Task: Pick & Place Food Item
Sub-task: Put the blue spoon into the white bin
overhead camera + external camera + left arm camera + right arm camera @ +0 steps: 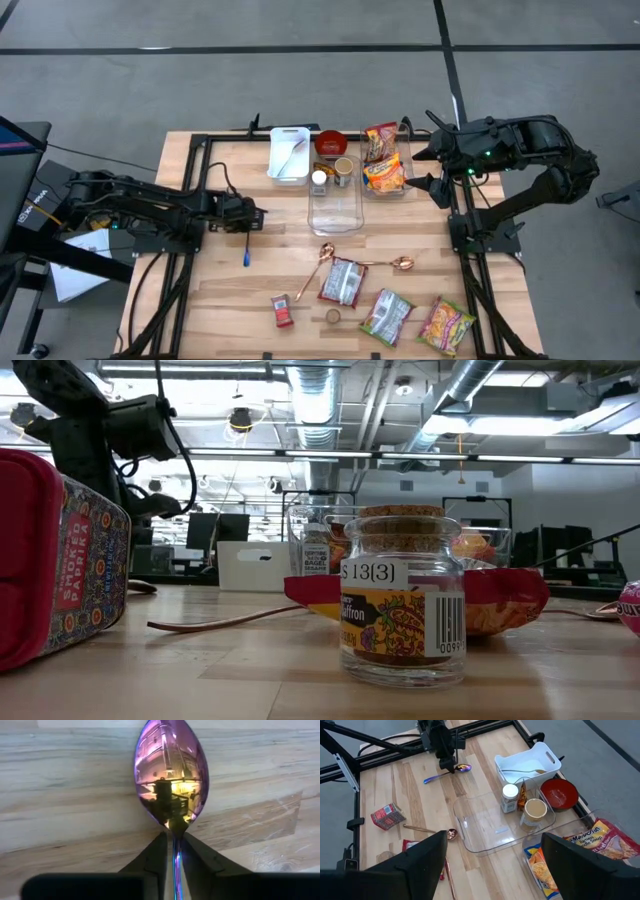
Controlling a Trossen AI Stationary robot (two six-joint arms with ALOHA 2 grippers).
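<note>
An iridescent purple-blue spoon [445, 774] lies flat on the wooden table [200, 300], left of centre, bowl toward the far edge and handle [246, 255] toward the near edge. My left gripper [173, 851] points steeply down at the spoon's neck and is shut on it; in the high view the gripper [252, 222] hides the bowl. My right gripper [430, 172] hangs open, raised over the table's far right, holding nothing. Food packets [343, 282] lie near the front edge, untouched. My left gripper pinches the spoon's thin neck [175, 844], just behind the bowl, between its two fingers [155, 860]. The fingers come from above, slanting down, one on each side of the handle. The spoon rests flat on the table, bowl up.
A clear tray [335, 205] with jars at its far end sits mid-table, with a white bin [289, 155], a red bowl [331, 143] and noodle packets [385, 160] behind. Copper spoons [325, 265], snack bags [447, 325], a red tin [283, 310] and a saffron jar [402, 600] lie near the front.
</note>
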